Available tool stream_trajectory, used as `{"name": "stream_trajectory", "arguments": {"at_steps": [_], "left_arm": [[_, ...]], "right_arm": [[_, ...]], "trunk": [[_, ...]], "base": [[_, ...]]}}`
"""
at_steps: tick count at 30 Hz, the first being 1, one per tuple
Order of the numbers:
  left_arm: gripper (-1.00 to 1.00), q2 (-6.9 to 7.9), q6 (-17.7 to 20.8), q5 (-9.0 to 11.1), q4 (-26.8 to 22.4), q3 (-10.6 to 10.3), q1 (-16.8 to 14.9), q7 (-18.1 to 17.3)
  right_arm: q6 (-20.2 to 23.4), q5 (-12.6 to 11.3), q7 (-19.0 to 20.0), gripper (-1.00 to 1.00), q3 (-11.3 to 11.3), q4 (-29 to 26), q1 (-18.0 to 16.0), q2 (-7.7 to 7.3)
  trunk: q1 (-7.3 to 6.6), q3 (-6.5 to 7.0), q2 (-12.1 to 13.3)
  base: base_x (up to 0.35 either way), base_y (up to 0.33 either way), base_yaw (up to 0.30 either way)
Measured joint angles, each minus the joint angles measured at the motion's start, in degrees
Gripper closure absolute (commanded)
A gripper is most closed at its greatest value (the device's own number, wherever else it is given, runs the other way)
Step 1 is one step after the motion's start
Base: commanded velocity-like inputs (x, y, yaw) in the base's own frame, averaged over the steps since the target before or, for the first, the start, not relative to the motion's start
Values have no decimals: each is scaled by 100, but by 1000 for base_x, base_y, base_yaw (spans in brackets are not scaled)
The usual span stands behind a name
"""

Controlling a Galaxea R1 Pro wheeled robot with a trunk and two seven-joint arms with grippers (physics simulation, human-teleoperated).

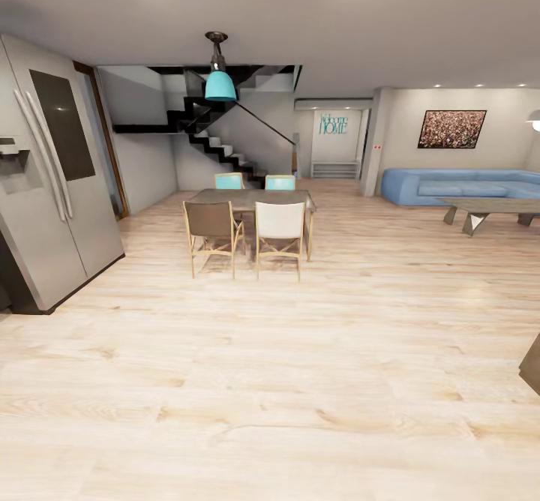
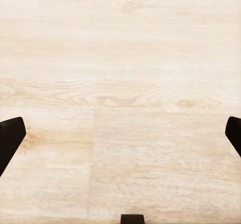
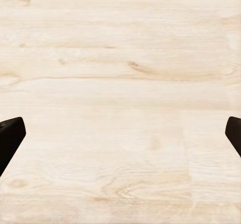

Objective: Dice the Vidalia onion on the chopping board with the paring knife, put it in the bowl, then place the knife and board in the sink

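I saw floor (image 1: 270, 381), table (image 1: 251, 199), fridge (image 1: 52, 186). Left gripper (image 2: 120, 133) and right gripper (image 3: 120, 133) were spread, empty. I judged the onion slippery, needing a mid-girth grip.

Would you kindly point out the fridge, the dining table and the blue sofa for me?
fridge (image 1: 60, 208), head view, on its right door.
dining table (image 1: 251, 199), head view, on its top.
blue sofa (image 1: 457, 186), head view, on its seat cushions.
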Motion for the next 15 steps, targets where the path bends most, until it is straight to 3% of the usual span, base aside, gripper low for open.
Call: {"name": "stream_trajectory", "arguments": {"at_steps": [15], "left_arm": [[-100,-8,0,-5,62,-2,0,0]], "right_arm": [[0,1,0,-100,-8,7,0,-7]], "trunk": [[0,0,0]], "base": [[0,0,0]]}}
